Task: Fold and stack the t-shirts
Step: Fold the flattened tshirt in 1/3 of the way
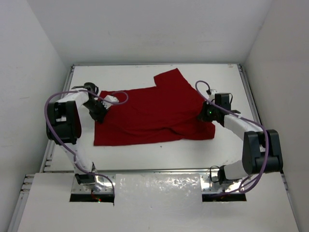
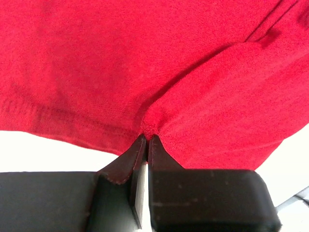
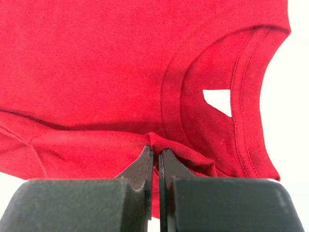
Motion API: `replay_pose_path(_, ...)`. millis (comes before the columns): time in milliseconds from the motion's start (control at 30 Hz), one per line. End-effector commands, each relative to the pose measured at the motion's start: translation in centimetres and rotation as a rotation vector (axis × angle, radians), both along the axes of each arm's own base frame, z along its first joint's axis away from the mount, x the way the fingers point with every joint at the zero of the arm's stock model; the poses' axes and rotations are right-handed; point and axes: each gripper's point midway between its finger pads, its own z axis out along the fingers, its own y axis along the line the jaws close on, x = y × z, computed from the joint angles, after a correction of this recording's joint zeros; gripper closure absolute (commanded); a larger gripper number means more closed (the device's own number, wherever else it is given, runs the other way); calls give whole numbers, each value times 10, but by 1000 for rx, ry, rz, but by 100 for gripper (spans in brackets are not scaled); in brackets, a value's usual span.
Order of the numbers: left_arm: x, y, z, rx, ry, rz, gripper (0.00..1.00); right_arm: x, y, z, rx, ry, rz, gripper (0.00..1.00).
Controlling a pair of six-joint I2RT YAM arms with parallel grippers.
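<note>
The dark red t-shirt (image 1: 149,113) lies spread on the white table, partly folded, with one sleeve pointing to the back. My left gripper (image 1: 102,110) is shut on the shirt's left hem edge; in the left wrist view the gripper (image 2: 147,137) pinches a pucker of the red cloth (image 2: 145,63). My right gripper (image 1: 205,115) is shut on the shirt's right edge near the collar; in the right wrist view the gripper (image 3: 155,152) clamps a fold of the shirt (image 3: 96,63), with the neck opening (image 3: 217,101) just beyond.
The table (image 1: 159,154) has raised metal rails at the left, right and back. White walls enclose the space. A white sheet (image 1: 157,193) covers the near edge between the arm bases.
</note>
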Motion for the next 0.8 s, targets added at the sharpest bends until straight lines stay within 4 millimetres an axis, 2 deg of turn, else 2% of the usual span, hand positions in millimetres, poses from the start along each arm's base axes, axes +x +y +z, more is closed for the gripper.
replay_pose_path(0,6,2,31,-28,-33,104,100,21,1,41,4,-194,-8,100)
replay_pose_path(100,-10,9,31,-20,-19,144,100,21,-3,43,-12,-202,-3,100)
replay_pose_path(133,-10,11,32,-12,-25,155,100,19,-4,39,-18,-188,-4,100)
replay_pose_path(233,-26,16,21,7,21,211,100,22,-14,31,-22,-153,-43,100)
replay_pose_path(533,-7,30,20,-9,-13,435,100,47,-12,35,-7,-155,-53,100)
replay_pose_path(667,-11,33,9,16,12,466,100,40,-17,14,-44,-81,-46,100)
replay_pose_path(767,-13,37,3,25,23,494,100,39,-21,7,-66,-60,-57,100)
